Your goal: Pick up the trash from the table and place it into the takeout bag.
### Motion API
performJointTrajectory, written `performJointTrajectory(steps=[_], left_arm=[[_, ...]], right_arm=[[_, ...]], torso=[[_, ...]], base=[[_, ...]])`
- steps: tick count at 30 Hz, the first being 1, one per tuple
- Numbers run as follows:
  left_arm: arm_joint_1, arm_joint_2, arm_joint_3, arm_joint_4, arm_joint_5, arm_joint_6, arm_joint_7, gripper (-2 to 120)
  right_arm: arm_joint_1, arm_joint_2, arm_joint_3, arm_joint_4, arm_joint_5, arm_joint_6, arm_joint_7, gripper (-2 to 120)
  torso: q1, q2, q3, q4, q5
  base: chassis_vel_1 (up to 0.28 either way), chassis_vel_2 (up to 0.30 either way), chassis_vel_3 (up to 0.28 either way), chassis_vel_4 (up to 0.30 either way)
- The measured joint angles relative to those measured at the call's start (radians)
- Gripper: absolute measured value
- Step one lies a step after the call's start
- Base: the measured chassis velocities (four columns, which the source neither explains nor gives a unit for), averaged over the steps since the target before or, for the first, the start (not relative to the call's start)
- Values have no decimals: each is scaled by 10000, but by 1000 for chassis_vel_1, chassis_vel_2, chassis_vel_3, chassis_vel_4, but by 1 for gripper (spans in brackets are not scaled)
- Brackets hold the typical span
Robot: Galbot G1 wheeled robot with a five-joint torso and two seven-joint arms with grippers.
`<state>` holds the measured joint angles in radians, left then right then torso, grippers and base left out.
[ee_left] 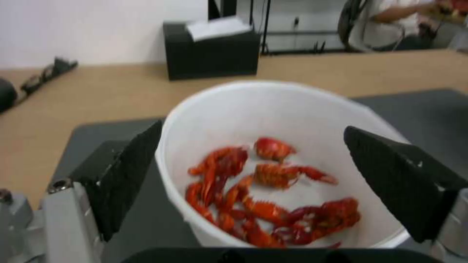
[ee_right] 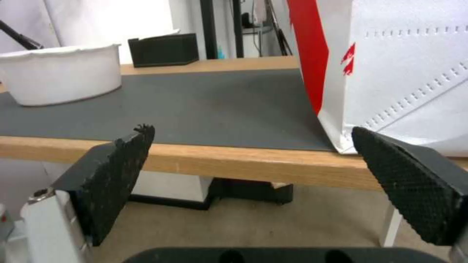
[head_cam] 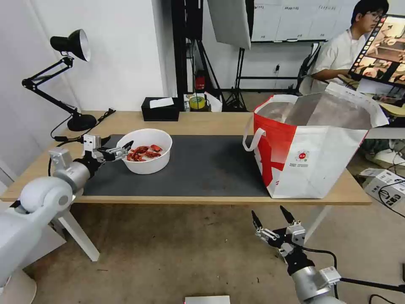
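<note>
L gripper (head_cam: 117,148): you've got it at the near-left rim of the white plastic bowl (head_cam: 145,162), jaws spread. In the head view one fingertip (head_cam: 128,144) reaches over the rim and the other (head_cam: 105,139) sits outside. The L wrist view gives the better read: the dark pads (ee_left: 131,171) stand apart w/ the bowl wall running between them, not pinched.
Bowl: on the dark grey mat (head_cam: 202,169), left part of the light-wood table (head_cam: 211,122). Head view gives its place; L wrist view shows the contents, red crayfish shells (ee_left: 263,197) heaped at the bottom on the side nearest the gripper.
R gripper (head_cam: 273,219): yours is low, at about table-top height in front of the table's near edge, fingers pointing forward and wide apart, holding nothing. R wrist view looks along the mat from edge level, so you see the bowl (ee_right: 63,78) from the side only, contents hidden.
Takeout bag (head_cam: 314,156): upright on the right end of the table, mouth open, foil lining visible from the head cam, white loop handle (head_cam: 252,139) facing the bowl. R wrist view shows just its lower corner (ee_right: 390,73) resting on the mat edge.
Tissue box (head_cam: 160,109): black, back edge of the table behind the bowl.
Desk lamp (head_cam: 71,46): far-left corner.
</note>
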<state>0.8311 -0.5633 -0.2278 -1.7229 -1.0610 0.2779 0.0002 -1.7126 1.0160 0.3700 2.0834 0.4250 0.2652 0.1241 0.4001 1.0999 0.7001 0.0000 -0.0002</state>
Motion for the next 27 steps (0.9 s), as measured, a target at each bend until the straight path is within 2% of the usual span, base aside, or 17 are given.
performJointTrajectory(steps=[1,2,4,5,6,8,9,12,21,24,27], left_arm=[[-278,-1,144,136,-50,435,14,100],[-278,-1,144,136,-50,435,14,100],[-796,-13,397,336,-121,1214,45,100],[-796,-13,397,336,-121,1214,45,100],[-1084,-45,542,457,-208,1601,29,100],[-1606,-132,806,666,-595,2461,-334,100],[-1606,-132,806,666,-595,2461,-334,100],[-2174,-276,1072,872,-1312,3467,-1177,100],[-2693,-402,1324,1115,-1888,4056,-1758,100],[-3276,-570,1602,1400,-2759,4530,-2458,100],[-3682,-695,1828,1609,-3302,4672,-2999,100]], right_arm=[[0,0,0,0,0,0,0,100],[0,0,0,0,0,0,0,100],[0,0,0,0,0,0,1,100],[0,0,0,0,0,0,1,100],[1,-1,0,0,0,0,0,100],[0,-1,0,1,0,0,0,100],[0,-1,0,1,0,0,0,100],[0,-1,0,1,0,0,0,100],[1,0,0,1,0,0,0,100],[1,0,0,1,0,0,1,100],[0,0,-1,1,0,0,0,100]], torso=[[0,0,0,1,-1],[0,0,0,1,-1],[0,0,-1,0,2],[0,0,-1,0,2],[-1,0,-1,0,2],[0,0,-1,0,1],[0,0,-1,0,1],[0,0,-1,0,1],[-1,0,-1,0,2],[0,0,-1,0,1],[0,0,-1,0,2]], base=[[0,0,0,0],[0,0,0,0],[0,0,0,0],[0,0,0,0],[0,0,0,0],[0,0,0,0],[0,0,0,0],[0,0,0,0],[0,0,0,0],[0,0,0,0],[0,0,0,0]])
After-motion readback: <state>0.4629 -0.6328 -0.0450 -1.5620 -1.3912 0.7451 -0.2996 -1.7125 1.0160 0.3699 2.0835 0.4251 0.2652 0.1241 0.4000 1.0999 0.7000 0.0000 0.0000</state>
